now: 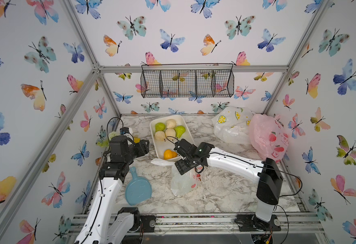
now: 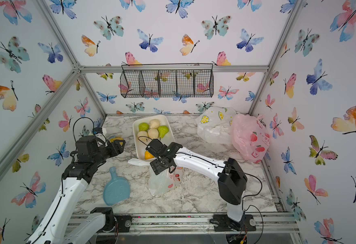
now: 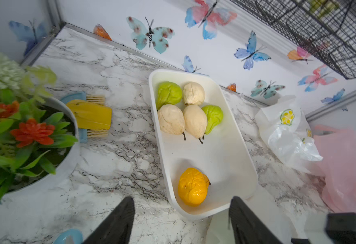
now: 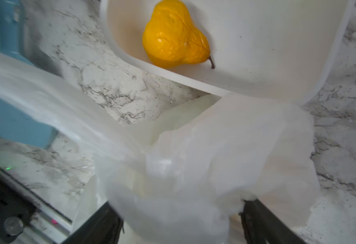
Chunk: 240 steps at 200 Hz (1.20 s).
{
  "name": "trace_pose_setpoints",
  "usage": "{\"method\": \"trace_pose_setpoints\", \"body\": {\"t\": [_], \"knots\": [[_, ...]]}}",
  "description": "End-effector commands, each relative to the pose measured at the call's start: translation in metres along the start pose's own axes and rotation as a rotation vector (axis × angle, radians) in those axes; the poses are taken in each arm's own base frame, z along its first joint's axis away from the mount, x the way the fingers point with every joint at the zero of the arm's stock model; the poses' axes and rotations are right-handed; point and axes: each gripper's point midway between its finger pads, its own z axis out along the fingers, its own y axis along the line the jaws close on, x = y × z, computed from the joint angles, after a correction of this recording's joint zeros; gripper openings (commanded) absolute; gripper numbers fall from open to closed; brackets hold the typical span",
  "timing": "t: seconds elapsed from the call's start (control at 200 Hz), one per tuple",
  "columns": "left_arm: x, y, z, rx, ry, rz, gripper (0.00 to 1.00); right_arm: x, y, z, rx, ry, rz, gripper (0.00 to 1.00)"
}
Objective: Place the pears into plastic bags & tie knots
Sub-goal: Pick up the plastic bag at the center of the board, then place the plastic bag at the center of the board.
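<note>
Five pears, two green (image 1: pixel 160 126) and three cream (image 1: pixel 170 123), lie at the far end of the white tray (image 1: pixel 185 122). An orange-yellow pear (image 3: pixel 191 187) lies at the tray's near end. A translucent white plastic bag (image 1: pixel 184 179) with red prints stands just in front of the tray. My right gripper (image 4: pixel 179 202) hangs over its top, fingers (image 4: pixel 257 221) wide apart, open, with loose plastic draped between them. My left gripper (image 3: pixel 182 198) is open and empty, left of the tray's near end. A lemon-print bag (image 1: pixel 232 124) and a pink bag (image 1: pixel 267 137) sit at the back right.
A blue paddle-shaped board (image 1: pixel 138 187) lies front left. Potted flowers (image 3: pixel 25 131) and a yellow brush (image 3: pixel 92 115) stand by the left wall. A black wire basket (image 1: pixel 186 81) hangs on the back wall.
</note>
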Motion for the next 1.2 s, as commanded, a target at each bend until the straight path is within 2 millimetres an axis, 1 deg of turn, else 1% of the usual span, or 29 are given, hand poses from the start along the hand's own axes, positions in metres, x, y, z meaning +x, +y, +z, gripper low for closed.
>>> {"method": "trace_pose_setpoints", "body": {"t": [0.0, 0.025, 0.1, 0.17, 0.21, 0.25, 0.275, 0.355, 0.445, 0.561, 0.621, 0.656, 0.761, 0.796, 0.821, 0.851, 0.866, 0.941, 0.966, 1.011, 1.041, 1.081, 1.121, 1.156, 1.166, 1.196], "knots": [[-0.018, 0.015, -0.005, -0.09, -0.092, 0.009, 0.8, 0.012, -0.035, 0.004, 0.181, 0.028, 0.006, 0.73], [-0.02, 0.014, -0.005, -0.082, -0.097, 0.008, 0.79, 0.011, -0.038, 0.002, 0.188, 0.018, 0.018, 0.64], [-0.024, 0.006, -0.006, -0.04, -0.114, 0.018, 0.69, 0.009, -0.043, -0.01, 0.175, -0.012, 0.068, 0.36], [-0.025, -0.004, -0.006, 0.016, -0.116, 0.021, 0.65, 0.01, -0.051, -0.026, 0.159, -0.051, 0.122, 0.15], [-0.023, -0.01, -0.004, 0.049, -0.105, 0.019, 0.65, 0.013, -0.061, -0.036, 0.147, -0.063, 0.164, 0.07], [-0.021, -0.016, -0.002, 0.084, -0.092, 0.016, 0.65, 0.02, -0.074, -0.047, 0.14, -0.068, 0.208, 0.04], [-0.019, -0.02, -0.001, 0.105, -0.085, 0.013, 0.65, 0.025, -0.084, -0.053, 0.139, -0.072, 0.236, 0.03], [-0.015, -0.031, 0.002, 0.159, -0.068, 0.003, 0.65, 0.044, -0.118, -0.071, 0.147, -0.075, 0.3, 0.03], [-0.014, -0.041, 0.006, 0.215, -0.061, -0.009, 0.63, 0.073, -0.171, -0.087, 0.209, -0.024, 0.406, 0.03], [-0.014, -0.051, 0.015, 0.27, -0.043, -0.038, 0.61, 0.086, -0.22, -0.11, 0.265, -0.064, 0.536, 0.03], [-0.014, -0.057, 0.02, 0.294, -0.028, -0.046, 0.6, 0.092, -0.24, -0.118, 0.302, -0.066, 0.588, 0.03], [-0.015, -0.06, 0.022, 0.301, -0.022, -0.047, 0.6, 0.098, -0.247, -0.12, 0.316, -0.059, 0.613, 0.03], [-0.019, -0.065, 0.024, 0.314, -0.02, -0.033, 0.59, 0.125, -0.27, -0.115, 0.369, -0.011, 0.709, 0.03], [-0.02, -0.066, 0.025, 0.312, -0.021, -0.028, 0.59, 0.133, -0.278, -0.113, 0.387, -0.007, 0.745, 0.07], [-0.02, -0.066, 0.025, 0.311, -0.021, -0.024, 0.6, 0.136, -0.284, -0.112, 0.395, -0.015, 0.767, 0.13], [-0.021, -0.066, 0.026, 0.308, -0.022, -0.019, 0.6, 0.137, -0.289, -0.112, 0.4, -0.029, 0.785, 0.23], [-0.021, -0.066, 0.027, 0.306, -0.021, -0.019, 0.59, 0.135, -0.292, -0.112, 0.408, -0.037, 0.789, 0.25], [-0.021, -0.068, 0.029, 0.305, -0.013, -0.011, 0.59, 0.128, -0.302, -0.121, 0.457, -0.068, 0.807, 0.28], [-0.021, -0.069, 0.029, 0.306, -0.011, -0.009, 0.59, 0.126, -0.304, -0.122, 0.464, -0.073, 0.807, 0.31], [-0.023, -0.07, 0.03, 0.307, -0.012, 0.0, 0.6, 0.119, -0.307, -0.127, 0.467, -0.081, 0.798, 0.49], [-0.023, -0.07, 0.029, 0.304, -0.012, 0.007, 0.6, 0.115, -0.306, -0.129, 0.458, -0.082, 0.788, 0.57], [-0.025, -0.07, 0.03, 0.299, -0.014, 0.014, 0.59, 0.108, -0.308, -0.136, 0.453, -0.093, 0.782, 0.61], [-0.026, -0.069, 0.03, 0.291, -0.014, 0.019, 0.6, 0.096, -0.31, -0.147, 0.447, -0.123, 0.772, 0.66], [-0.026, -0.069, 0.031, 0.288, -0.014, 0.022, 0.6, 0.087, -0.314, -0.156, 0.45, -0.152, 0.769, 0.68], [-0.026, -0.069, 0.031, 0.287, -0.012, 0.022, 0.6, 0.083, -0.316, -0.161, 0.454, -0.168, 0.767, 0.69], [-0.025, -0.069, 0.032, 0.287, -0.011, 0.022, 0.59, 0.077, -0.322, -0.168, 0.464, -0.188, 0.768, 0.71]]}}
